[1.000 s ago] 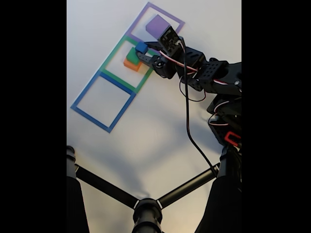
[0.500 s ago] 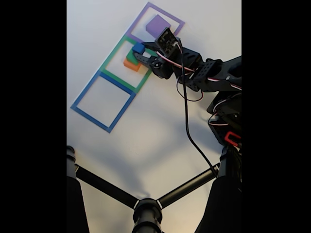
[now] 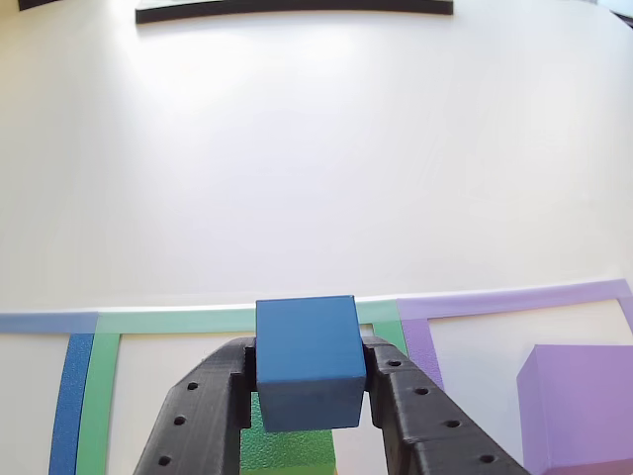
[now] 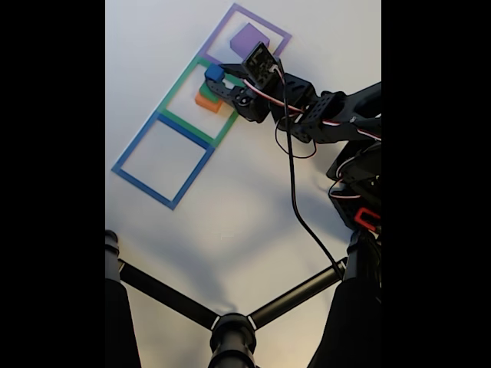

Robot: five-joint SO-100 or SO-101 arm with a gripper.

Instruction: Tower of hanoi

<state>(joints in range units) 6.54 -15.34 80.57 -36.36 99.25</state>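
1. The gripper (image 3: 307,391) is closed on the blue cube (image 3: 307,361); in the other view the two black fingers (image 3: 203,416) press its left and right faces, and the cube rides clear of what lies under it.
2. In the fixed view the held blue cube (image 4: 214,73) sits over the green square outline (image 4: 178,86) taped on the white table (image 4: 253,199), just above the green block (image 4: 207,93) that rests on the orange block (image 4: 207,104).
3. The relation the next move turns on: the empty blue square outline (image 4: 163,159) lies at about 7 o'clock from the cube in the fixed view, well apart, while the purple block (image 4: 248,40) in its purple square outline (image 4: 265,23) lies near, at about 1 o'clock.
4. In the other view the purple block (image 3: 579,406) is at 3 o'clock of the cube, and the blue tape edge (image 3: 71,401) at 9 o'clock.
5. Judging by the rules of the puzzle, the small cube could go either way; the pictures do not settle which.
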